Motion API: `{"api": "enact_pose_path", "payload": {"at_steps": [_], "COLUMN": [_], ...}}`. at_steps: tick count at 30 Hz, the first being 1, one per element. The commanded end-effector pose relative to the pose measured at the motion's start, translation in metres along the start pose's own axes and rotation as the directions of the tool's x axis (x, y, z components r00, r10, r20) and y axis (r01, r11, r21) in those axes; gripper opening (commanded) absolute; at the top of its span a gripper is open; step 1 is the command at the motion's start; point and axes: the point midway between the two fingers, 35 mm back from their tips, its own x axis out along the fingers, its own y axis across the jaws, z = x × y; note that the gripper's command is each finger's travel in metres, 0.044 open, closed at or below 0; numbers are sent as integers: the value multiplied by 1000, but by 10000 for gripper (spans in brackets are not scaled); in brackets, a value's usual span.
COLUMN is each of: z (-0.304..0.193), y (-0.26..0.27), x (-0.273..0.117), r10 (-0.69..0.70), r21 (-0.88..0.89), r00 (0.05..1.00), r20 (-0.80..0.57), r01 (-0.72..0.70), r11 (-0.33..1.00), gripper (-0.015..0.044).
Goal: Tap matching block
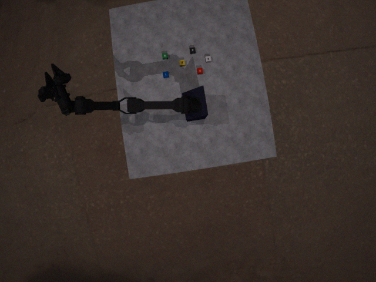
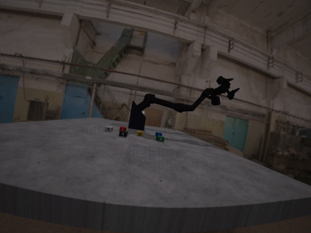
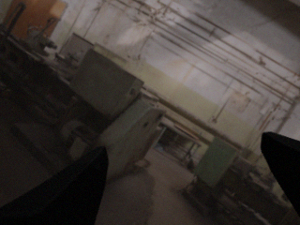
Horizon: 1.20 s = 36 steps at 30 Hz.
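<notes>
Several blocks stand apart on the grey table (image 1: 151, 145) (image 2: 87, 175). The white block (image 1: 208, 59) (image 2: 108, 129) seems to show 3 and the black block (image 1: 192, 50) (image 2: 123, 133) 4. The red block (image 1: 200, 70) (image 2: 123, 128) looks like 2, the blue block (image 1: 165, 74) (image 2: 158, 134) like 1. The digits on the green block (image 1: 164, 56) (image 2: 160, 138) and the yellow block (image 1: 182, 62) (image 2: 139, 133) are too blurred to tell surely, perhaps 8 or 6. My gripper (image 1: 49, 68) (image 2: 235, 83) (image 3: 183, 147) is open and empty, high up beyond the table's left edge, far from the blocks.
The arm's dark base (image 1: 195, 103) (image 2: 136, 117) stands on the table near the red and blue blocks. The arm stretches left from it, past the table edge. The wrist view shows only the hall, with a green cabinet (image 3: 216, 160) and machinery, and no blocks.
</notes>
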Motion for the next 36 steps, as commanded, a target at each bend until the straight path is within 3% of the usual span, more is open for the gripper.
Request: {"api": "enact_pose_path", "payload": {"at_steps": [1,10,18,26,36], "z": [51,125,130,77,-54], "y": [-48,-192,-337,-472,-593], "x": [-15,-36,-36,-21,4], "r10": [6,-67,-188,-306,-369], "r21": [51,190,313,404,429], "r00": [998,983,969,951,898], "r20": [70,170,161,39,-241], "r01": [-9,33,130,265,440], "r11": [999,981,941,875,789], "gripper": [400,400,400,400,400]}}
